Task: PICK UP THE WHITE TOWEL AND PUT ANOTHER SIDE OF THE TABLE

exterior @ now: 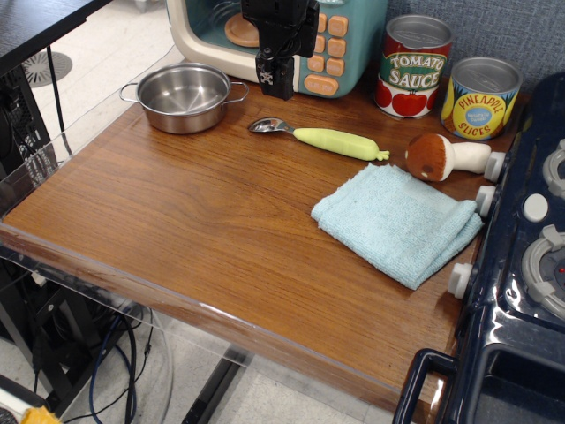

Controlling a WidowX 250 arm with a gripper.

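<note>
The soft, pale-blue terry white towel [397, 223] lies folded at right on the glossy wood-grain table [177, 221]; the black gripper [275, 84] hangs top centre, jaws pressed nearly together, empty.

Far right: grey-blue fabric wall panel [530, 31]; far left: pale tiled floor [106, 53]; near left: black cables [115, 353] under the counter.
</note>
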